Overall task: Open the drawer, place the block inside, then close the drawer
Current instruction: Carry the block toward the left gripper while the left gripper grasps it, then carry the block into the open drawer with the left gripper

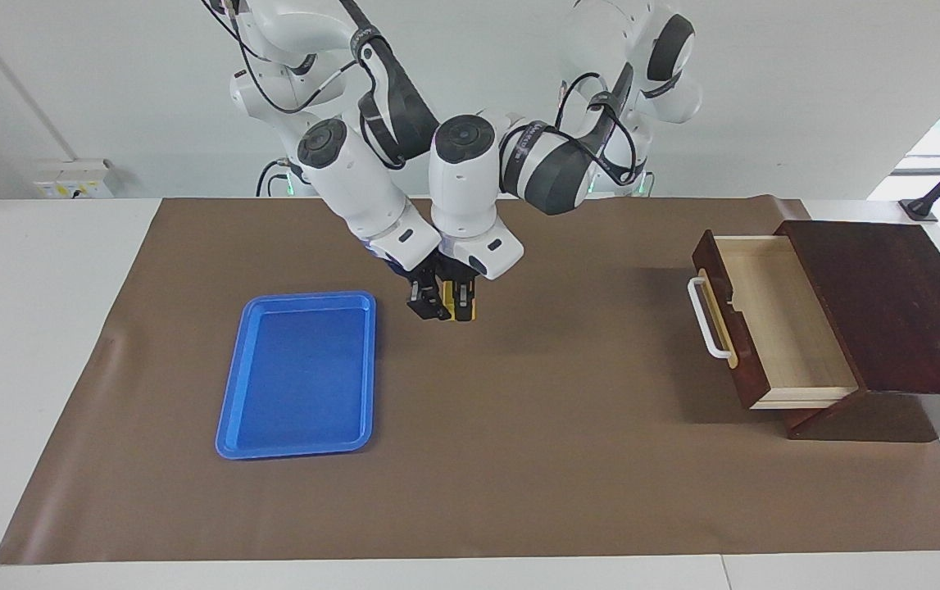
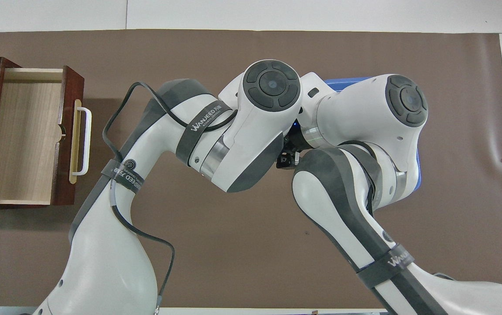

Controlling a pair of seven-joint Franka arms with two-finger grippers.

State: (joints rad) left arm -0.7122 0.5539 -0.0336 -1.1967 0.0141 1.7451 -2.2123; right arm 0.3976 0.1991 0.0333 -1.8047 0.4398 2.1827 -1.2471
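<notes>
Left gripper clamped on block – small bright yellow cube, mostly hidden between black fingers, held above brown mat. Right gripper just beside it, jaws parted. Drawer pulled out, pale wood interior bare – well apart, toward left arm's end.

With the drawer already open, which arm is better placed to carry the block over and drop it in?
Left. The left gripper is shut on the block, and the drawer stands open at its end of the table. The right gripper is beside it.
</notes>
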